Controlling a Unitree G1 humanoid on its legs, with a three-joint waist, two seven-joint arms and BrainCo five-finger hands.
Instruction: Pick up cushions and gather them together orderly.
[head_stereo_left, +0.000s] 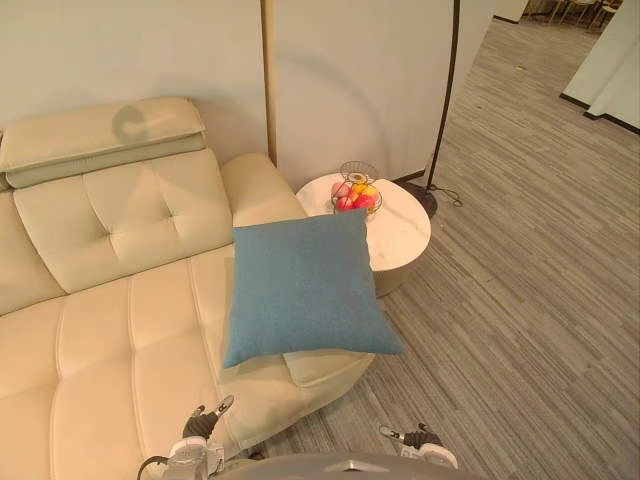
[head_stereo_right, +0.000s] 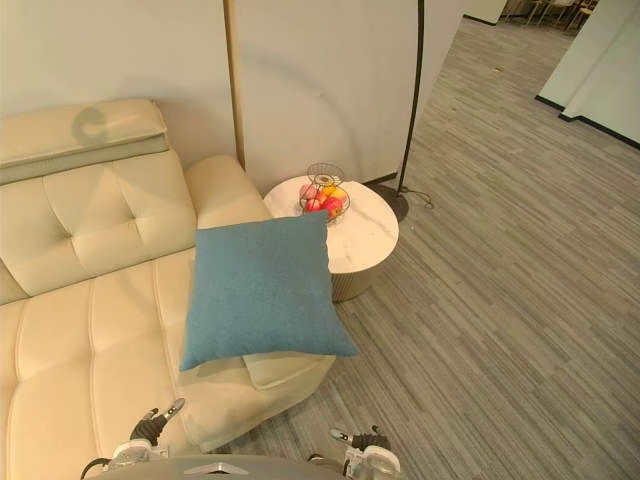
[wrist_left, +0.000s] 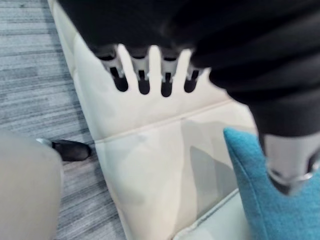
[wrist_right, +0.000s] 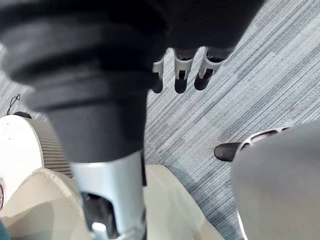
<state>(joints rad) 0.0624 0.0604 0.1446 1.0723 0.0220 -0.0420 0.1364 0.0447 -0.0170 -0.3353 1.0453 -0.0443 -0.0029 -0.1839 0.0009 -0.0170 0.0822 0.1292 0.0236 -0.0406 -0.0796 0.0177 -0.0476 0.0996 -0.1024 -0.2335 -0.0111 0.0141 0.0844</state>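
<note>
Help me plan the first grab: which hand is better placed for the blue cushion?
Likely left: the left hand is over the sofa near the blue cushion; the right hand hangs over the carpet.

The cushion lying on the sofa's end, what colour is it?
The cushion is plain blue with no pattern, seen best in the left eye view.

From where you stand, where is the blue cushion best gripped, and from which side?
Probably its near edge, from the front: the blue cushion lies on the sofa end, its near right corner jutting past the seat, free for the open right hand; the left hand takes the other corner.
</note>
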